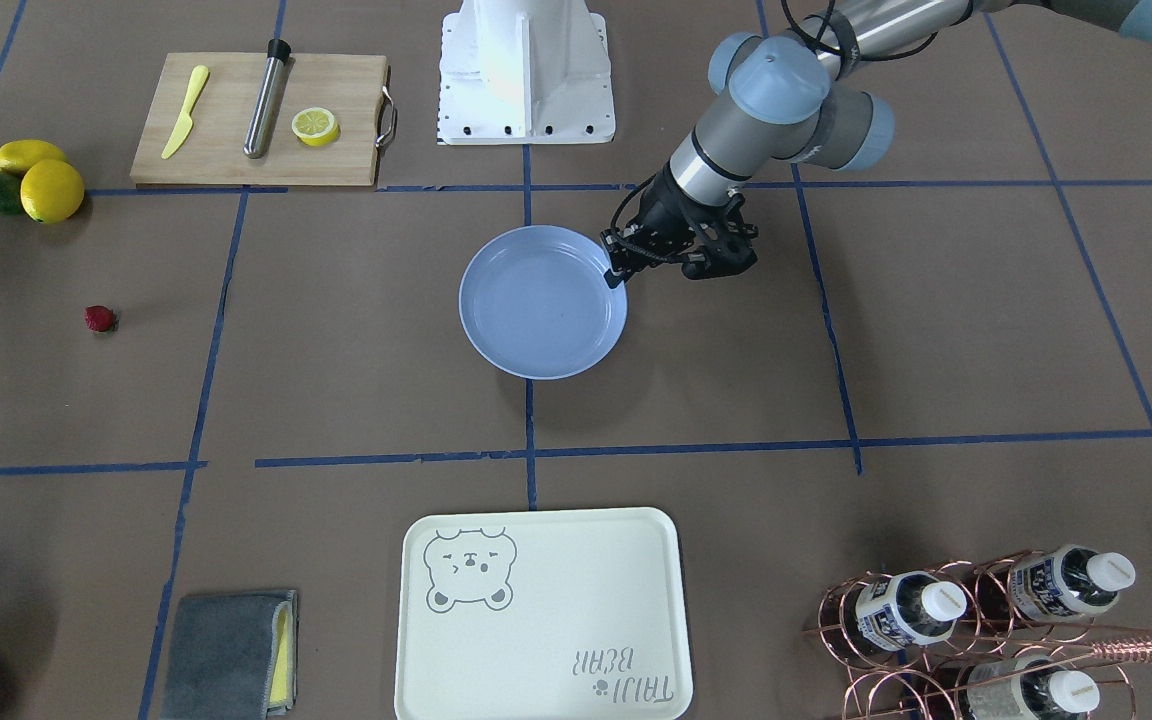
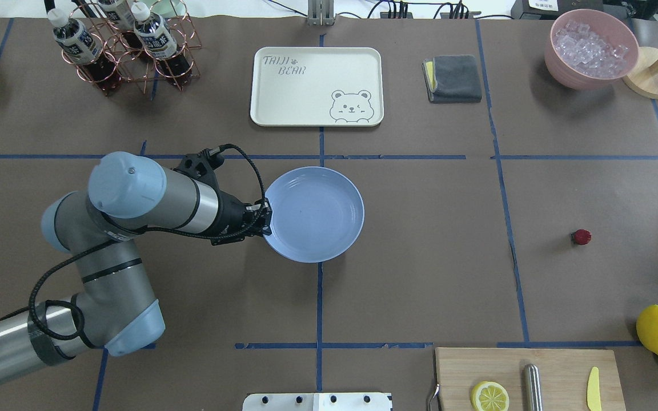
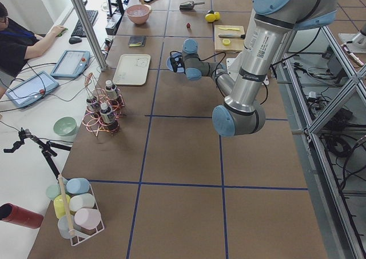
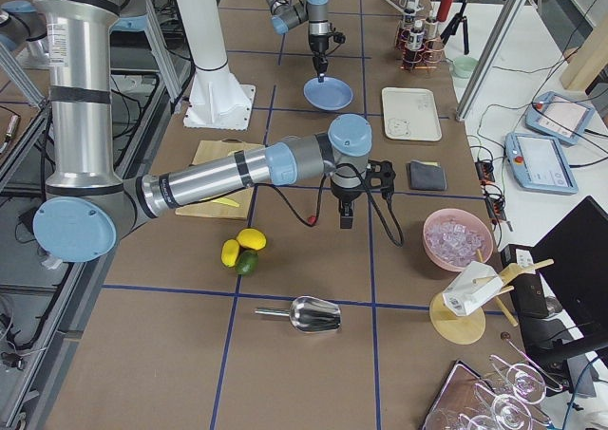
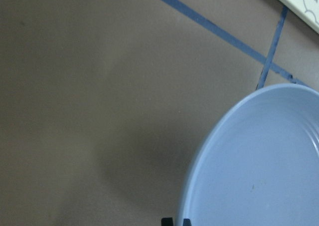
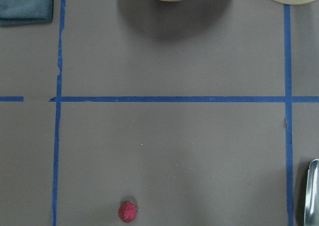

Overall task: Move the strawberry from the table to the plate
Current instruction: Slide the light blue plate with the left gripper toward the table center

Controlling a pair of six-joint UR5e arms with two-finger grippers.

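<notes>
- Lying on the table [image 1: 356,330], the strawberry [image 1: 99,318] sits alone on the robot's right side, well apart from the plate [image 1: 536,310]
- The left gripper [image 1: 616,278] is at the plate's rim on the left arm's side, its fingertips [image 5: 167,221] drawn almost together with the rim pinched between them
- The right gripper [image 4: 347,216] shows only in the right-end side view, above the table; how far open it is I cannot tell
- Its wrist camera sees the strawberry low in view, near a blue tape line [image 6: 56,161]

Cutting board [image 1: 226,150] holds knife [image 1: 184,112], lemon half [image 1: 316,126].
</notes>
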